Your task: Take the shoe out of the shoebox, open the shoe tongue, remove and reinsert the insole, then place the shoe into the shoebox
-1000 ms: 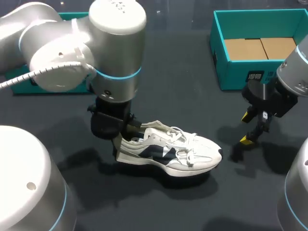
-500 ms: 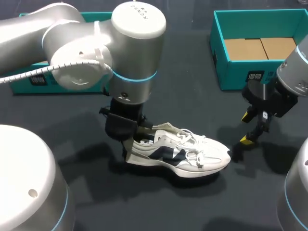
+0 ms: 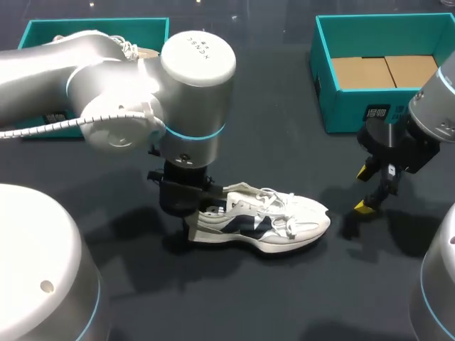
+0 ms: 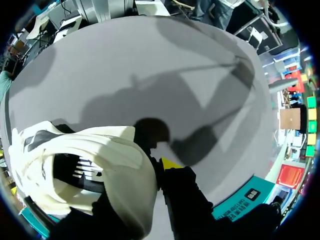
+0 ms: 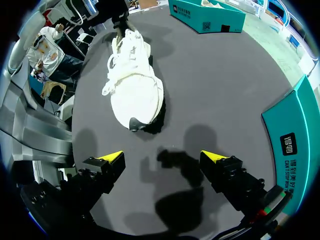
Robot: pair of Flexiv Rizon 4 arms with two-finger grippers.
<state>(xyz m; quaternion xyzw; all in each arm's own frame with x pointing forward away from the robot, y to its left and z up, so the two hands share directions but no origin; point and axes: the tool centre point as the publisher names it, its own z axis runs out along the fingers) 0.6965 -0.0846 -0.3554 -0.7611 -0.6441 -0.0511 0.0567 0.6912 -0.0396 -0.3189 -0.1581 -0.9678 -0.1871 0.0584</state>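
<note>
The left gripper point(image 3: 190, 226) is clamped on the heel collar of the white-and-navy sneaker point(image 3: 263, 224). The sneaker is held sole down just above the dark table point(image 3: 284, 298). Its long axis runs from that gripper toward the right gripper point(image 5: 164, 157), toe nearest the latter. The right gripper hangs spread wide and holds nothing, just short of the toe. Just beyond it stands the teal shoebox point(image 3: 341, 114). A second teal box point(image 3: 43, 32) sits behind the left arm.

White-and-navy shoe point(image 3: 263, 222) upright, heel seemingly clamped, open teal shoebox point(image 3: 398, 30) well apart
</note>
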